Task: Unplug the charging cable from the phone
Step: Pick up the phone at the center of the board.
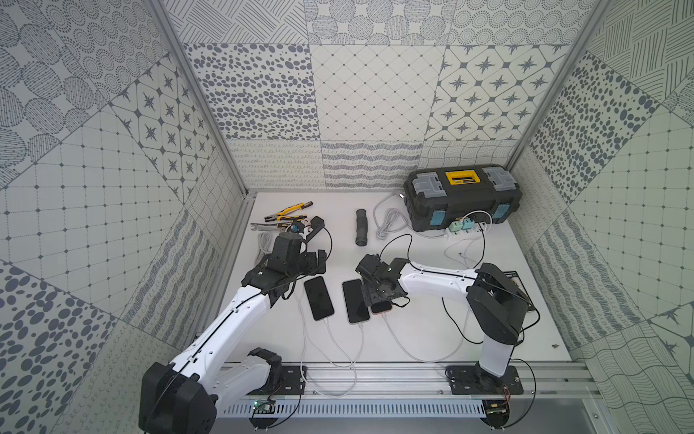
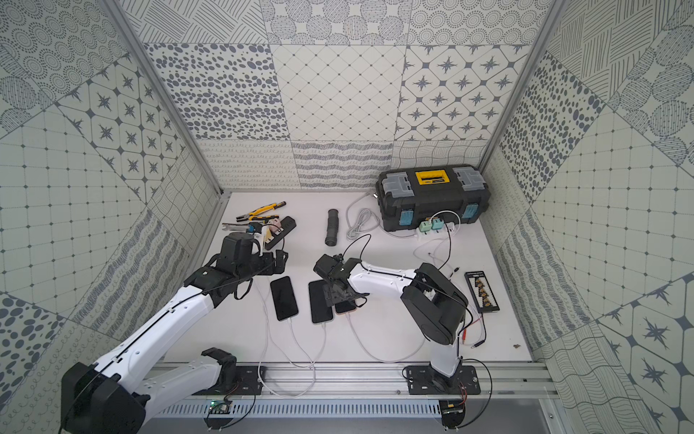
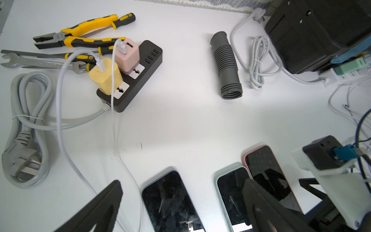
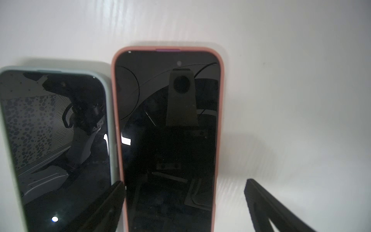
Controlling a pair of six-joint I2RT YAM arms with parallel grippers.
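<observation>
On the right arm (image 1: 435, 278) the jaws stand wide apart at the bottom of the wrist frame, one on either side of the pink-cased phone (image 4: 168, 130). It lies flat on the tabletop (image 4: 291, 100), touching a mint-cased phone (image 4: 54, 140). Its white charging cable (image 1: 386, 321) is plugged in, seen at centre in a top view. On the left arm (image 1: 233, 312) the jaws also gape, framing a blue-cased phone (image 3: 170, 200).

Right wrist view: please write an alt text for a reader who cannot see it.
A phone in a pink case lies screen up, its screen dark, on a white table, between the open fingers of the right gripper. A second phone in a pale green case lies close beside it.
</observation>
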